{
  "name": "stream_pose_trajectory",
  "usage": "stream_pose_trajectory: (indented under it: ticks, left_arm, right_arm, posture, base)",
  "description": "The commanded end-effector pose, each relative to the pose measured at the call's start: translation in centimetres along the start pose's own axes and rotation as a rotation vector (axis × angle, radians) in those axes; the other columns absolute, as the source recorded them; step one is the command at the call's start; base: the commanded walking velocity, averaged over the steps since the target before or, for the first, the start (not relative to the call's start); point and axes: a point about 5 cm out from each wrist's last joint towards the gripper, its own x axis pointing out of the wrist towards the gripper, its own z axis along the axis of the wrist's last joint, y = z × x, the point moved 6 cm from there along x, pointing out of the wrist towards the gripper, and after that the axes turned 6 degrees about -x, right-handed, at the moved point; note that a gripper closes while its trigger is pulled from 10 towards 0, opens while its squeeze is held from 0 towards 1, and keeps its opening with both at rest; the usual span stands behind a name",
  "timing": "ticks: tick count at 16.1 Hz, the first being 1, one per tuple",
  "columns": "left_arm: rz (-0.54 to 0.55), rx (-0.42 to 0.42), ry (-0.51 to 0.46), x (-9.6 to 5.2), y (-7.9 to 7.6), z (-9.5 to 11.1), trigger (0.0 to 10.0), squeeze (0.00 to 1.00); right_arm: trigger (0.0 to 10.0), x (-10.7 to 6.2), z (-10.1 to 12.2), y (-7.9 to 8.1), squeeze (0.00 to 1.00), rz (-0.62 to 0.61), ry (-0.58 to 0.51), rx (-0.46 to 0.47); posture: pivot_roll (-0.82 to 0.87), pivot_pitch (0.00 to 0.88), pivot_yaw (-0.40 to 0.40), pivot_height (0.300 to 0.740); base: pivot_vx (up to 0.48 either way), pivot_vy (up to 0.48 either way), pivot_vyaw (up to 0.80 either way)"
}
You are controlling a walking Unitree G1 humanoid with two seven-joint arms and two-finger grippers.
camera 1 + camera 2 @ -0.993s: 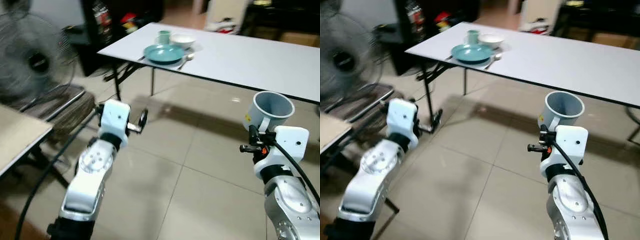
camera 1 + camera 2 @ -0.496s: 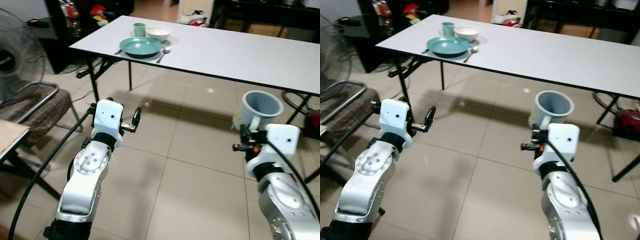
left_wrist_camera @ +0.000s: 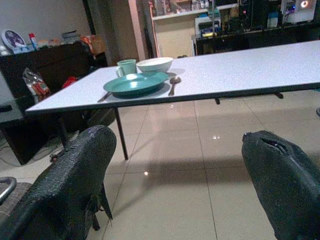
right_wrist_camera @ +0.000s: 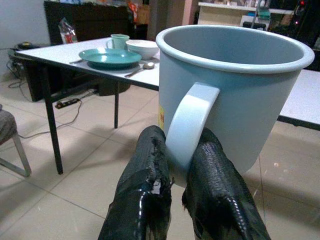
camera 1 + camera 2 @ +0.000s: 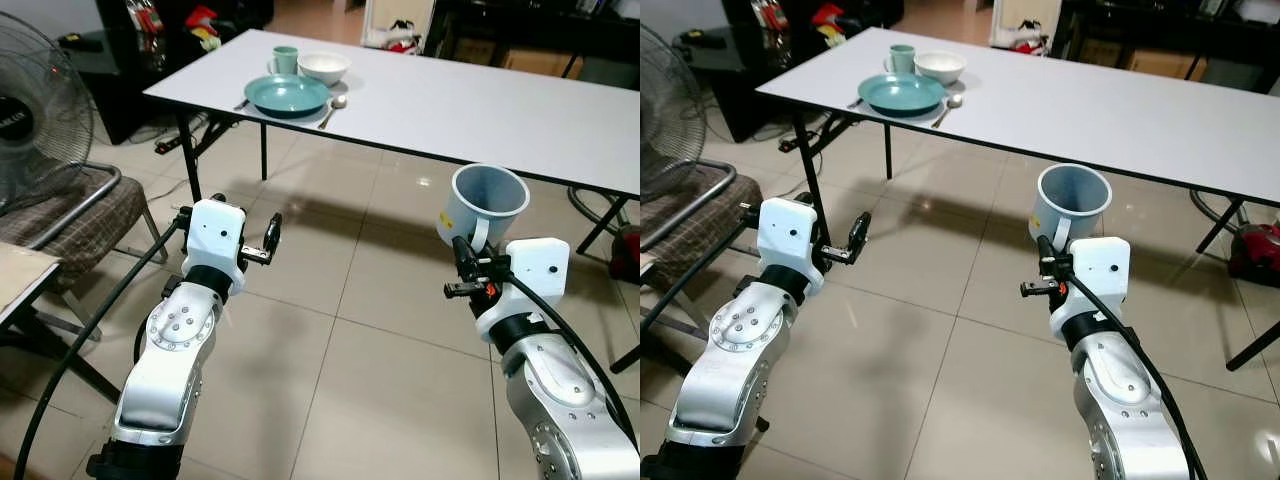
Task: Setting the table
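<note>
My right gripper [image 4: 180,145] is shut on the handle of a pale blue mug [image 5: 485,205], which it holds upright above the tiled floor in front of the long white table [image 5: 500,100]. At the table's far left end a place is laid: a teal plate [image 5: 287,95], a green cup [image 5: 285,60], a white bowl [image 5: 323,67] and a spoon [image 5: 332,108]. My left gripper [image 3: 177,150] is held out over the floor, open and empty, pointing toward that end of the table.
A standing fan [image 5: 40,110] and a metal chair with a brown cushion [image 5: 70,210] are on my left, beside a wooden tabletop corner [image 5: 15,285]. Dark shelving stands behind the table. A red object [image 5: 628,250] sits on the floor at the right edge.
The camera has swung and steadied, bringing the table nearer the centre of the view. My right gripper has carried the mug a little left. The left gripper has also moved a little.
</note>
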Motion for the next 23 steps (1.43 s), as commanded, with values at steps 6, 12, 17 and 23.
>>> stream_pose_trajectory:
  ticks: [6, 12, 17, 23]
  left_arm:
    - [-0.013, -0.002, -0.016, 0.1, -0.1, 0.4, 10.0, 0.0]
    - [-0.015, -0.004, -0.021, 0.1, -0.2, 0.4, 10.0, 0.0]
    - [-0.028, -0.012, -0.024, 0.2, -0.5, 0.4, 10.0, 0.0]
    - [-0.044, -0.024, -0.038, 0.7, -1.0, 0.9, 10.0, 0.0]
  right_arm:
    - [10.0, 0.2, -0.2, -1.2, 0.0, -0.053, -0.009, 0.014]
    - [10.0, 0.4, 0.2, -1.0, 0.0, -0.051, -0.031, -0.026]
    - [10.0, 0.3, 0.4, -0.7, 0.0, -0.04, -0.045, -0.047]
    - [10.0, 0.3, 0.4, -1.2, 0.0, -0.065, -0.036, -0.012]
  posture:
    - [0.01, 0.0, -0.022, 0.74]
    - [0.01, 0.0, -0.027, 0.74]
    - [0.0, 0.0, -0.018, 0.74]
    - [-0.01, 0.0, -0.011, 0.74]
  base:
    - [0.312, 0.0, -0.37]
    - [0.322, 0.0, 0.0]
    - [0.322, 0.0, 0.0]
    - [0.324, 0.0, -0.26]
